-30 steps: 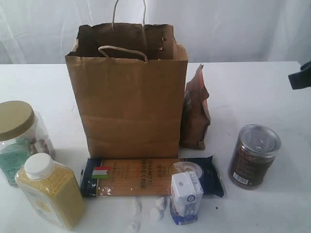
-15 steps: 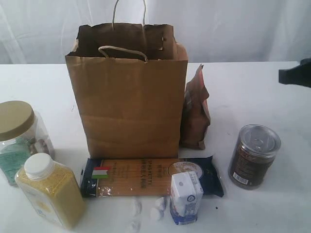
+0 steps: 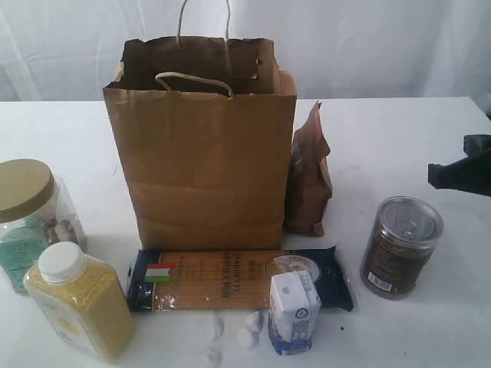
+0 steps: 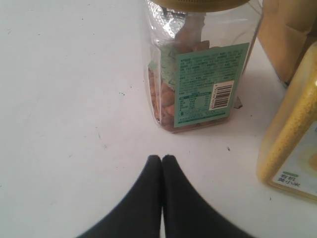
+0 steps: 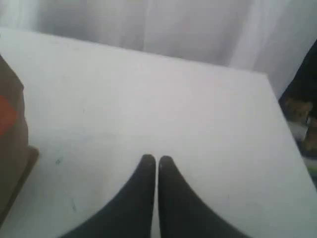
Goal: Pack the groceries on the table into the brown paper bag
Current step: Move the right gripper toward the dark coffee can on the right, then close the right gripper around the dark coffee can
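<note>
Work begins on the table: the right gripper, lower and further left than a second ago, nears the dark clear-lidded can at near right, right of the upright brown paper bag. Left wrist: left gripper, pinched shut, empty, faces the gold-lidded clear jar. Right wrist: tips together, nothing held, bare tabletop beneath.

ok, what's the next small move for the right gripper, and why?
Probably open the right gripper and ease it toward the dark clear-lidded can: its jaws are shut and empty, the can is the grocery nearest it, and the brown paper bag stands open-topped.
</note>
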Motion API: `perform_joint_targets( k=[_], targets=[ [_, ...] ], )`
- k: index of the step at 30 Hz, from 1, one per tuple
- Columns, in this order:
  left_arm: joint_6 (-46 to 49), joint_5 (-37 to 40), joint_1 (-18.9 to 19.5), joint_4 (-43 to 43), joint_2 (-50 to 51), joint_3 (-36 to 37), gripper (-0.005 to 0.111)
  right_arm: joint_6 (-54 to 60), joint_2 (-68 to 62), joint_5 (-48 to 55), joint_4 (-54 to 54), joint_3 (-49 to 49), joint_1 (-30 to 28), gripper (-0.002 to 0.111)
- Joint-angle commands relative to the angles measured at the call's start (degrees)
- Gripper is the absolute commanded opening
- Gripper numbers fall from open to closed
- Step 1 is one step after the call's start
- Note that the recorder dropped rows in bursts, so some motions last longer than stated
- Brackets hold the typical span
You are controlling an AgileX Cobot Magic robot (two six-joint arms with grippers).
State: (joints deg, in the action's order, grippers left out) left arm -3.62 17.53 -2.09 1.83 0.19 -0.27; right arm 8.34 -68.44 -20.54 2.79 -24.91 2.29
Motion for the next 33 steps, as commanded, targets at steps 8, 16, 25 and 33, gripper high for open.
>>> perform_joint_targets(
  k=[8, 16, 25, 33],
  targets=[
    [0.05, 0.02, -0.5, 0.31, -0.19, 0.27, 0.0, -9.45, 9.87, -23.53, -5.06, 16.85, 2.31, 0.014],
    [0.05, 0.02, -0.5, 0.31, -0.19, 0.27, 0.0, -20.44, 15.82, -17.24, -12.27, 22.4, 2.41, 0.016],
    [0.05, 0.02, -0.5, 0.31, -0.19, 0.27, 0.0, -26.73, 15.71, -11.12, -27.27, 22.32, 3.51, 0.097],
    [0.05, 0.02, -0.5, 0.31, -0.19, 0.27, 0.0, -26.51, 14.85, -10.74, -28.44, 22.15, 3.51, 0.101]
  ],
)
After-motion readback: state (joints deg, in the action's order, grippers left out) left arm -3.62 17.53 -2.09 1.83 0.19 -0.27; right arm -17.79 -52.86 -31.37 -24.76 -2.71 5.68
